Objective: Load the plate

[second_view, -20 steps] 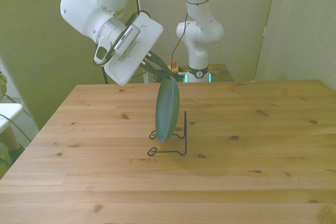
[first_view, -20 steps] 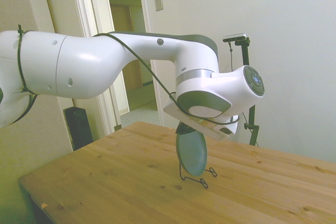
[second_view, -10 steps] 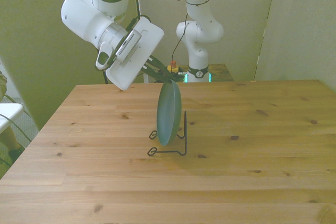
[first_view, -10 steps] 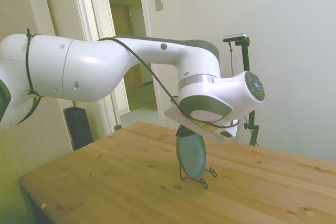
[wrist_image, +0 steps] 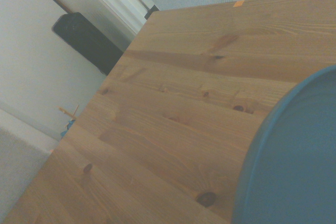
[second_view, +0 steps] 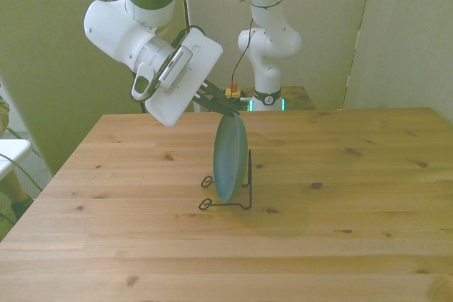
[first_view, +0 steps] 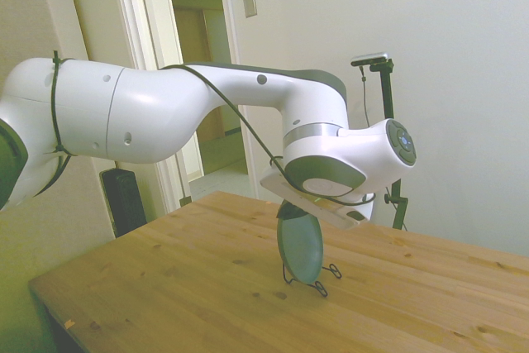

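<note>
Standing plate (second_view: 230,157) in wire stand (second_view: 230,199), gripper (second_view: 225,109) pinching rim.

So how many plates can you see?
1. The plate stands on edge in the wire stand near the middle of the table, with the gripper at its top rim. Nothing on the table could hide another.

The plate (first_view: 300,247) stands on edge in the black wire stand (first_view: 312,277) on the wooden table (first_view: 182,287). The white arm (first_view: 207,113) reaches over it; the wrist sits above and to the left of the plate's top rim in the front view.
</note>
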Robot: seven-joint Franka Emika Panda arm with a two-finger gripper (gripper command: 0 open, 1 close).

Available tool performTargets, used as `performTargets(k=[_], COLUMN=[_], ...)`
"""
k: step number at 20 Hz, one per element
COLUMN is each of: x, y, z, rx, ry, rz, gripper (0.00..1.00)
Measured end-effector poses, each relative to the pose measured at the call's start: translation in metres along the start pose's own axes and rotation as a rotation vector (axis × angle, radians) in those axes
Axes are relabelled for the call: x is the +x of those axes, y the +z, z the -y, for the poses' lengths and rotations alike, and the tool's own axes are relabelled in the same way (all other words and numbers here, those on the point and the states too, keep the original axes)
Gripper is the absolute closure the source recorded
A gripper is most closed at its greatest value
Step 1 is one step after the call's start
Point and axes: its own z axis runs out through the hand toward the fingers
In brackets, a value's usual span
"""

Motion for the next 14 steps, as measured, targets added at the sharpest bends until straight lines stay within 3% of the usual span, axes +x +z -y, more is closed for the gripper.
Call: performTargets(k=[9,10,14], x=[0.0024,0.0030,0.0065], y=[0.0024,0.0021,0.0042], z=[-0.0031,-0.0032,-0.0041], rx=[-0.003,-0.004,-0.009], ry=[0.003,0.003,0.003], rz=[-0.002,-0.005,-0.007], gripper=[1.00,0.00,0.00])
